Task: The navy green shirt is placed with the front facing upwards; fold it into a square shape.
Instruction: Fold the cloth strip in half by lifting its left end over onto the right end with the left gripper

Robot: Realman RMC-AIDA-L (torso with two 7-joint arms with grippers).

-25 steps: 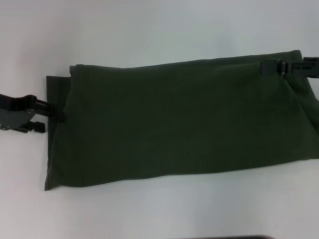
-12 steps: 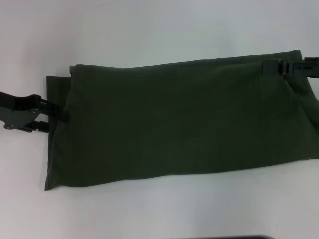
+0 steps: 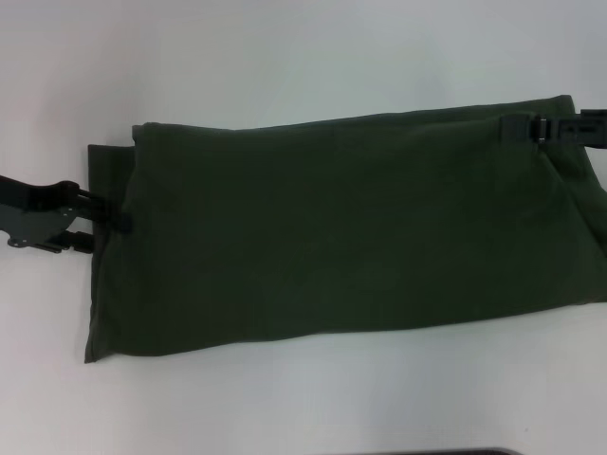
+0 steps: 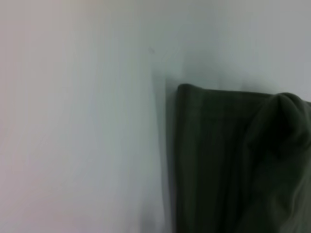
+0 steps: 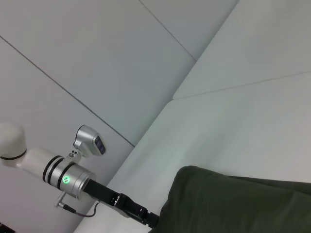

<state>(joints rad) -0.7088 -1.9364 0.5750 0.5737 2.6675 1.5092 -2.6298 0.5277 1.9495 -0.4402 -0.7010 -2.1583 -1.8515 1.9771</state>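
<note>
- At the far left, the left gripper [image 3: 121, 224] comes in low over the white table [image 3: 303, 57] and meets the left edge of the navy green shirt [image 3: 341, 237]. Its black fingertips sit right at the cloth edge, about halfway along that short side. I cannot tell if the fingers are clenched on the fabric or only touching it.
- The left wrist view shows the shirt [image 4: 233, 165] from close by: one corner of folded layers lies flat on the table [image 4: 77, 126], and one rounded bump of cloth stands up at the side.
- In the middle, the shirt lies on the table as one long band, folded lengthwise, plain dark green side up. At its left end a lower layer sticks out a little past the upper layer.
- At the far right, the right gripper [image 3: 517, 129] reaches over the far right corner of the shirt. The fingertips are over the cloth near the far edge; whether they are pinching it I cannot tell.
- In the right wrist view the left arm [image 5: 53, 174] is seen farther off, its gripper [image 5: 153, 219] touching the edge of the shirt [image 5: 233, 204].
</note>
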